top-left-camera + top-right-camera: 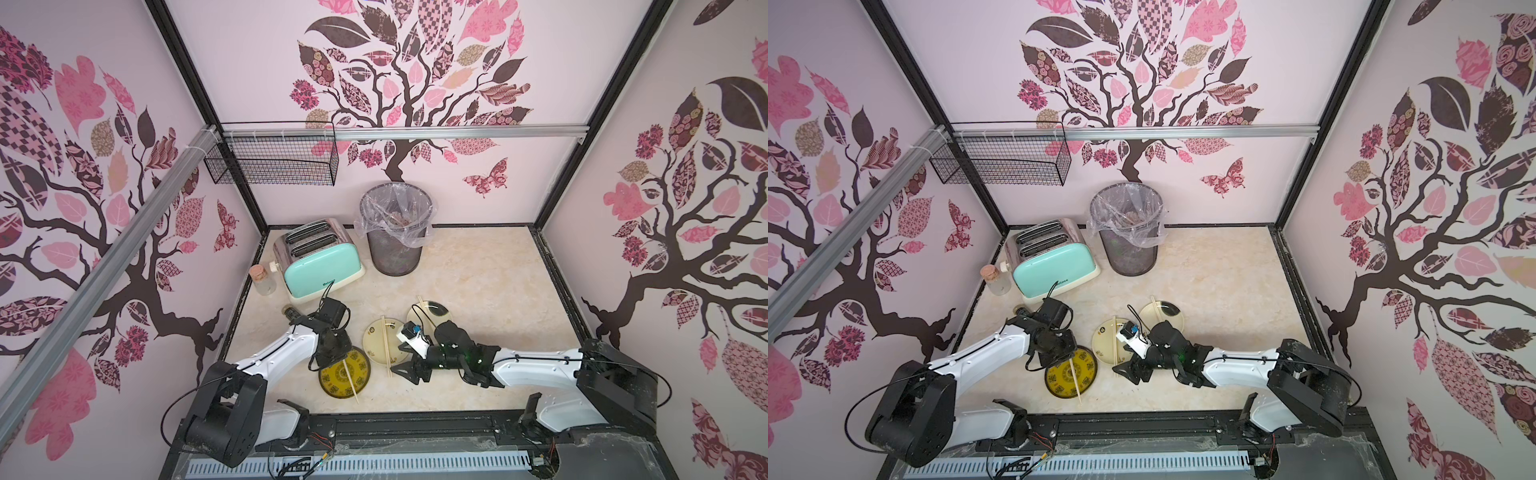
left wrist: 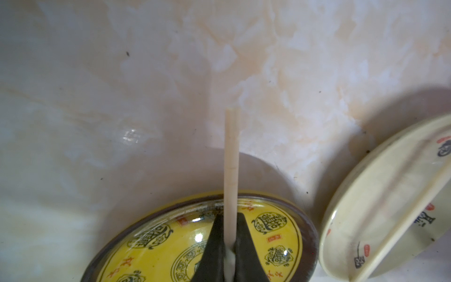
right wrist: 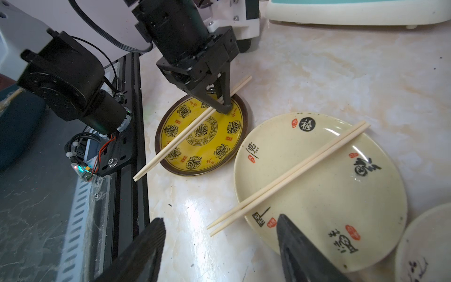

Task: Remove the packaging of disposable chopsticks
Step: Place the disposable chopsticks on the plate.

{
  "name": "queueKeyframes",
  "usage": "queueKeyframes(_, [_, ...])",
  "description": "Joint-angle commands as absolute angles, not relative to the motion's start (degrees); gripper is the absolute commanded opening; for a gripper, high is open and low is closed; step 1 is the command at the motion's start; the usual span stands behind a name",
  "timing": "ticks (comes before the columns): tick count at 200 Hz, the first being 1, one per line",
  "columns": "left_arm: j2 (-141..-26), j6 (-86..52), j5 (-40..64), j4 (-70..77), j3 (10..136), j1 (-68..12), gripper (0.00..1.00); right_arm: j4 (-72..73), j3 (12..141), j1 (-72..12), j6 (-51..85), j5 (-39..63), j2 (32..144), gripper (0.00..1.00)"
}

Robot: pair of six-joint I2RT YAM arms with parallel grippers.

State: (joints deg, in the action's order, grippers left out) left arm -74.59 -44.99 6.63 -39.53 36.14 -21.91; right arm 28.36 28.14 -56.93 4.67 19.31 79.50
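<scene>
Three bare pairs of disposable chopsticks lie across plates; no packaging shows on them. One pair [image 3: 180,136] crosses the yellow plate [image 3: 214,136], and my left gripper [image 2: 230,214] stands straight down over it, jaws closed against both sides of the sticks [image 2: 231,151]. A second pair [image 3: 292,173] rests on the cream plate [image 3: 329,195]. A third pair [image 1: 423,306] lies on the farther plate [image 1: 440,311]. My right gripper [image 3: 220,218] hangs open and empty over the table at the cream plate's near edge. In both top views the left gripper [image 1: 338,357] covers the far part of the yellow plate [image 1: 332,382].
A mesh bin [image 1: 397,249] with a clear liner stands at the back, with some thin reddish-brown strips inside, too small to name. A mint toaster [image 1: 320,266] and a corked jar [image 1: 264,280] sit back left. A wire basket [image 1: 274,162] hangs on the wall.
</scene>
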Motion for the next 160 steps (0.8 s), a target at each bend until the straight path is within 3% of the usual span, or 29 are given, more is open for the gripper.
queueKeyframes(1, [-73.41,-44.61,5.55,-40.42,35.83,-22.14,0.13,27.82,30.28,-57.26,4.22,19.33,79.32,0.75])
queueKeyframes(89, [-71.63,-45.09,5.49,-40.16,34.19,-22.17,0.15,27.88,30.38,-57.38,4.23,19.47,79.51,0.75])
queueKeyframes(160, [-71.61,-45.32,5.88,-39.83,34.28,-22.15,0.24,27.58,30.52,-57.52,4.13,19.17,79.45,0.75])
